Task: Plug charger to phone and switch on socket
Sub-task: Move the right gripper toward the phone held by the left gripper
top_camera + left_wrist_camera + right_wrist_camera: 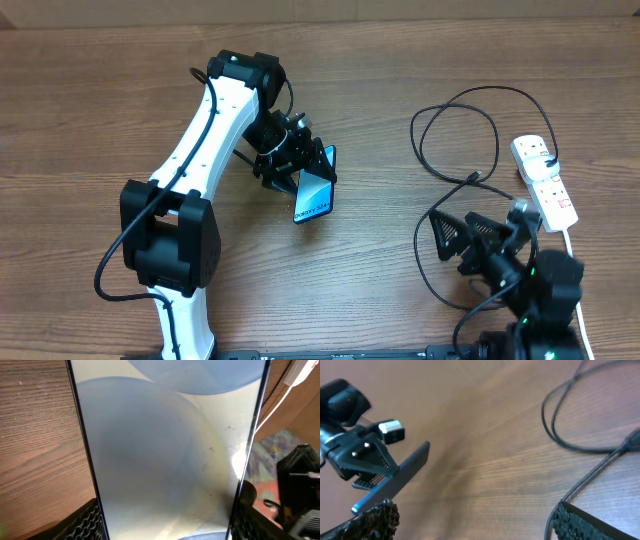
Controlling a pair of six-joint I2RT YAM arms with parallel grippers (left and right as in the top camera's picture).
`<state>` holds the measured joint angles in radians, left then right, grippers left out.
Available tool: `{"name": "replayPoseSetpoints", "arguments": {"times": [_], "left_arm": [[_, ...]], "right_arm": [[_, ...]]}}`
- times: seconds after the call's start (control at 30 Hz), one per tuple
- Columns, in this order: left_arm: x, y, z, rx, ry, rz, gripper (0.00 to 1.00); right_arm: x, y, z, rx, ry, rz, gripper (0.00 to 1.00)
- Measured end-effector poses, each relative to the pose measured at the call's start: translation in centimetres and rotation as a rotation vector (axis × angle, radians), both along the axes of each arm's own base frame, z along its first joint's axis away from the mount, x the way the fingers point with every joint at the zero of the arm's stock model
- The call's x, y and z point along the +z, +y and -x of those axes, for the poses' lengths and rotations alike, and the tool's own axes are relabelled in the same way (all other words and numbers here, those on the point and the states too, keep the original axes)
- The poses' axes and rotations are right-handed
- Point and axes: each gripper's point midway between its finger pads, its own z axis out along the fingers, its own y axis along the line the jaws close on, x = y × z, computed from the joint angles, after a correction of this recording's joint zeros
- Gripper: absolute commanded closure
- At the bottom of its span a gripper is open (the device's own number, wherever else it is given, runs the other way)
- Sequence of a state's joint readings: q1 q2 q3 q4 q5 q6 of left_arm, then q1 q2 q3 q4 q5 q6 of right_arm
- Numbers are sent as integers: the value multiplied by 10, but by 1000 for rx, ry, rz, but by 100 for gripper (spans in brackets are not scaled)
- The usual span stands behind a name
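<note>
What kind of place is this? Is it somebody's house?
Probably a robot lab, not a home: a robot's left claw grips a phone over a wooden table, with a power strip and charger cable nearby.

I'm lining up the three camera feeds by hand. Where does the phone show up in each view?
Overhead: the phone is left of centre, held at an angle.
Left wrist: the phone fills the middle of the frame, screen toward the camera.
Right wrist: the phone is at lower left, seen edge-on as a dark slab.
Shared landmark: the left hand gripping it, visible in all three views.
</note>
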<state>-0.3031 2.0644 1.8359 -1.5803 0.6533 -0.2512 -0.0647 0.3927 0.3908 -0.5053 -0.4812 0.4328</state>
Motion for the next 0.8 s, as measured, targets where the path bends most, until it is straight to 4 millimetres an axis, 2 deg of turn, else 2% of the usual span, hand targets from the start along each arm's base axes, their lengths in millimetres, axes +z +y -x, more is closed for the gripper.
{"name": "replayPoseSetpoints", "arguments": {"times": [0.1,0.27,0.4,0.6,0.7,0.8], "left_arm": [[0,0,-1,0,-3,1,42],[0,-1,-2,0,-10,3,42],[-1,-2,-6,1,-29,9,41],[-3,-4,-14,10,-59,14,41],[-4,-5,-18,25,-72,14,42],[-5,-7,-25,51,-84,14,42]], "right_arm": [[-2,-2,-4,-1,140,6,0],[-28,3,-7,31,419,-25,0],[-61,22,-1,118,622,-96,0],[-98,49,13,228,852,-167,0],[-109,66,20,295,909,-156,1],[-111,80,27,349,910,-124,0]]}}
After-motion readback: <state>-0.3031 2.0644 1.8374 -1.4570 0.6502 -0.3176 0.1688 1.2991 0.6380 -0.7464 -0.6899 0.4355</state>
